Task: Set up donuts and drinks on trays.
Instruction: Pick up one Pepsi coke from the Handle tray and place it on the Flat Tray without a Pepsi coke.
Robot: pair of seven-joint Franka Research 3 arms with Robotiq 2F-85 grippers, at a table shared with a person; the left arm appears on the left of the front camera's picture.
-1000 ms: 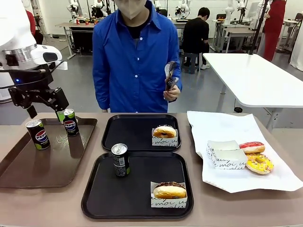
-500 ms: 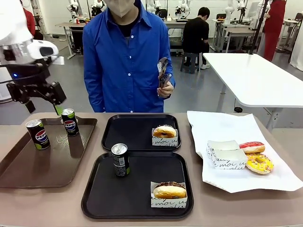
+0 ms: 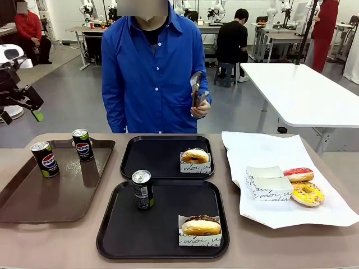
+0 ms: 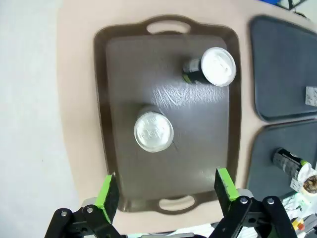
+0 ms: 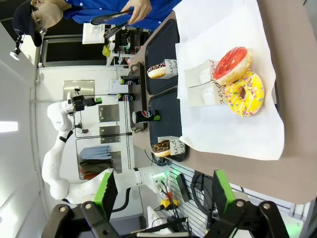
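A: Left gripper [image 3: 21, 115], any change from a second back?
B: It hung just over the far can [image 3: 83, 144] on the brown tray [image 3: 33, 207]. Now it's drawn off to the far left, past the table edge. Fingers wide apart, nothing between them. Its wrist view looks straight down on both cans there.
A: So no pick?
B: None. Far can and near can [image 3: 45, 159] stand upright where they were.
A: Black trays?
B: Near tray [image 3: 162, 238]: one drink [image 3: 142, 189] at the left, chocolate donut [image 3: 201, 225] in its sleeve at the near right. Reads as complete. Far tray [image 3: 148, 162]: golden donut [image 3: 195, 155] at the right, no drink.
A: Meaning?
B: My read is that the far tray wants a can, and the arm backed away empty, so that step is not yet done.
A: Right gripper [image 5: 164, 187]?
B: Fingers apart, empty, looking in from the right across the white paper [image 3: 269, 216], where the pink donut [image 3: 298, 174] and yellow donut [image 3: 307, 194] lie.
A: Person?
B: Far side, shifted slightly left, tongs [image 3: 196, 89] held up in one hand [image 3: 201, 109], not over the table
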